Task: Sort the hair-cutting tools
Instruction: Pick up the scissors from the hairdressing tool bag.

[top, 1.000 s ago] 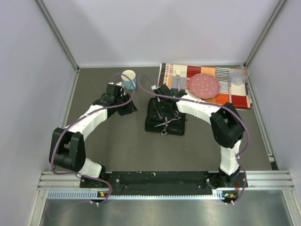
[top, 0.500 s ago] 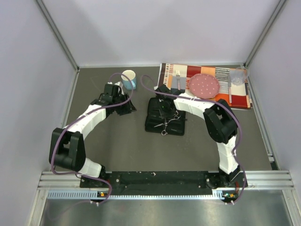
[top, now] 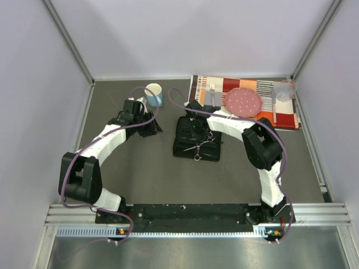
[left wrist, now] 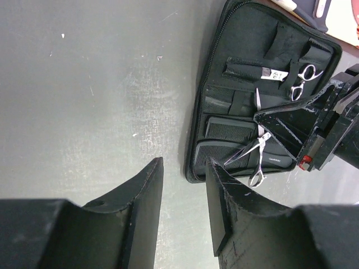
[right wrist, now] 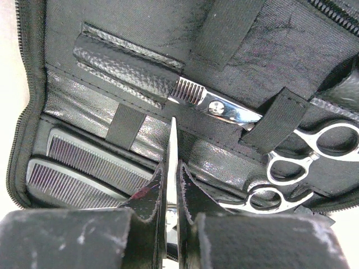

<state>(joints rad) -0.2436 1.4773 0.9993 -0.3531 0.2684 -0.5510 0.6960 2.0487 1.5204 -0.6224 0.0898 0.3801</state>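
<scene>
Our right gripper (right wrist: 170,166) has closed. Its fingers, apart a second ago, now pinch the thin silver blade of the loose scissors (right wrist: 171,140), whose tip pokes out just ahead of them. Behind it, our right arm (top: 261,148) has drawn its elbow in closer.

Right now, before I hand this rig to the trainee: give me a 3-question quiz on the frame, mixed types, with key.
1. Fill in: the two combs sit tucked in a pocket of the open black ____.
2. The right claw is shut on: A) one comb B) one blade of the loose scissors C) nothing.
3. True or false: the left claw holds a comb.

Key
1. case
2. B
3. False. It hangs open and empty above the table, beside the case.
</scene>
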